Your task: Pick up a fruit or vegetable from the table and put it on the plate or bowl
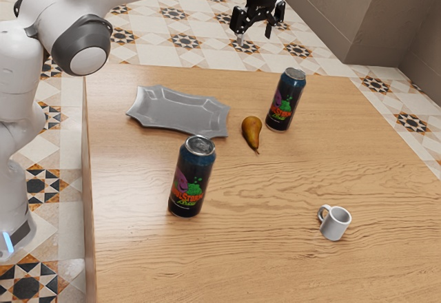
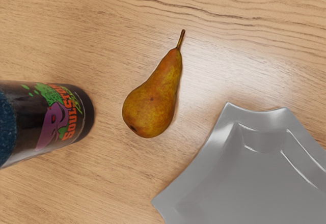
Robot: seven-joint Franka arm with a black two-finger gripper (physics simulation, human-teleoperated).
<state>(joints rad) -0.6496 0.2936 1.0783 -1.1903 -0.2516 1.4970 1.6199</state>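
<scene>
Pear (image 1: pixel 251 131) lies on its side on the wooden surface (image 1: pixel 275 262), just beside the plate (image 1: pixel 178 111) at the corner that faces the exterior view's right. It is near the plate's rim but not touching it, with its fat end nearer the plate and its stem pointing away. In the wrist view the pear (image 2: pixel 153 99) has bare wood all round it, with a narrow gap on the plate (image 2: pixel 254 183) side and another toward the can (image 2: pixel 46 119).

The pincer (image 1: pixel 253 33) hangs high above the plate's pear-side corner, well clear of everything, with its fingers spread and nothing between them.

The plate is empty and sits near the surface's far edge and not far from its edge at the exterior view's left. The widest open stretch of wood runs from the plate's front edge toward the camera and the exterior view's right.

Counted: one pear, one plate, two cans and one mug. One can (image 1: pixel 285 100) stands upright beyond the pear from the plate. The other can (image 1: pixel 192 177) stands upright near the plate's front edge. The mug (image 1: pixel 335 222) is well apart from the plate, the farthest thing from it.
</scene>
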